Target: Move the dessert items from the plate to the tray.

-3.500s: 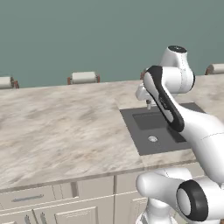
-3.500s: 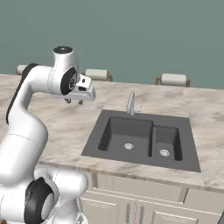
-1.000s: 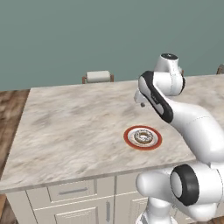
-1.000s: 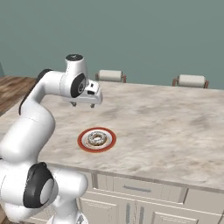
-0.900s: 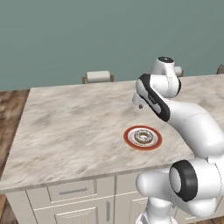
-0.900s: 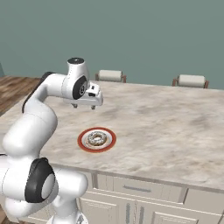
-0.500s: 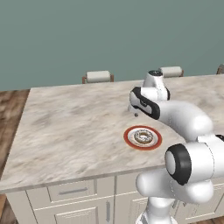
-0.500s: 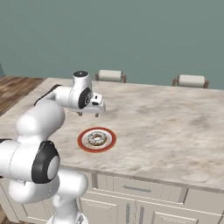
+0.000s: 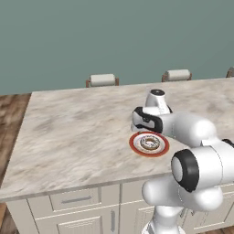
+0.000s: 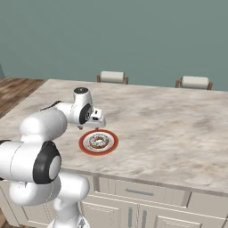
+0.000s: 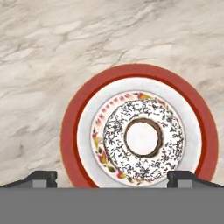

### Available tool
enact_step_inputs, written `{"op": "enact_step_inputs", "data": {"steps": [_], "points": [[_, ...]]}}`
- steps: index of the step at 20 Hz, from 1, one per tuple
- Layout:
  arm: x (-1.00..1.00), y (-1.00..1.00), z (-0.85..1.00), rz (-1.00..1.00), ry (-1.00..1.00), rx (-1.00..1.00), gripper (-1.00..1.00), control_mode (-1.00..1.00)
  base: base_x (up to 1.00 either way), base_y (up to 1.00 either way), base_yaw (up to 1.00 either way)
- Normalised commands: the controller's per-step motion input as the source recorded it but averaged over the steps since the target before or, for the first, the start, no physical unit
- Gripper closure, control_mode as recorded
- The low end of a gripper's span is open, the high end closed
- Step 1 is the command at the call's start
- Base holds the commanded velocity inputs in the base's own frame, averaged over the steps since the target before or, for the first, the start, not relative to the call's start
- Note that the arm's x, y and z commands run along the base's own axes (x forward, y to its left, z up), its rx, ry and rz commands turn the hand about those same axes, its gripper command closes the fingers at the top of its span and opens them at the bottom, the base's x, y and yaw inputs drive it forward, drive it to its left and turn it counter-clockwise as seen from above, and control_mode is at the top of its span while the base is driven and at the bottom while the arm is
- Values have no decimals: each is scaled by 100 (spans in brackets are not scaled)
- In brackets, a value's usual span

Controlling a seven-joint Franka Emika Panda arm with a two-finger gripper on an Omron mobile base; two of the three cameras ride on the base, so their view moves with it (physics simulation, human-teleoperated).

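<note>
Marble-topped counter (image 9: 77, 132) carried a red-rimmed white plate (image 11: 70, 131) near its front edge, and on that plate lay a single ring doughnut (image 11: 114, 151), white-iced and speckled with dark sprinkles. The robot's gripper (image 11: 113, 177) hung just above it, claw spread as wide as it went and pinching nothing; in the hand view the two dark fingertips (image 11: 41, 177) stood to either side of the doughnut, well apart from each other.

Seen from the base cameras, the gripper (image 9: 137, 126) was poised over the far rim of the plate (image 9: 132, 142), above the doughnut (image 9: 144, 143) and not touching it.

By this evidence the job had barely begun. The doughnut, judged to be the dessert to be moved, sat on its plate, ungrasped. Everything remained to do: lowering the claw around the ring, closing on it, lifting it clear and carrying it over to the tray.
</note>
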Motion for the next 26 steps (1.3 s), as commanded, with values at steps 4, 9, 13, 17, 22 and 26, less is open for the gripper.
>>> {"op": "enact_step_inputs", "data": {"steps": [4, 9, 13, 17, 22, 26], "points": [[-1, -5, -62, -1, 0, 0, -100, -100, 0, 0, 0], [8, -5, -32, 0, 0, 0, -100, -100, 0, 0, 0], [22, 0, -25, 0, 0, 0, -100, -100, 0, 0, 0], [10, 0, -28, 0, 0, 0, -100, -100, 0, 0, 0], [14, 0, -27, 0, 0, 0, -100, -100, 0, 0, 0], [27, 0, -15, 0, 0, 0, -100, -100, 0, 0, 0]]}}
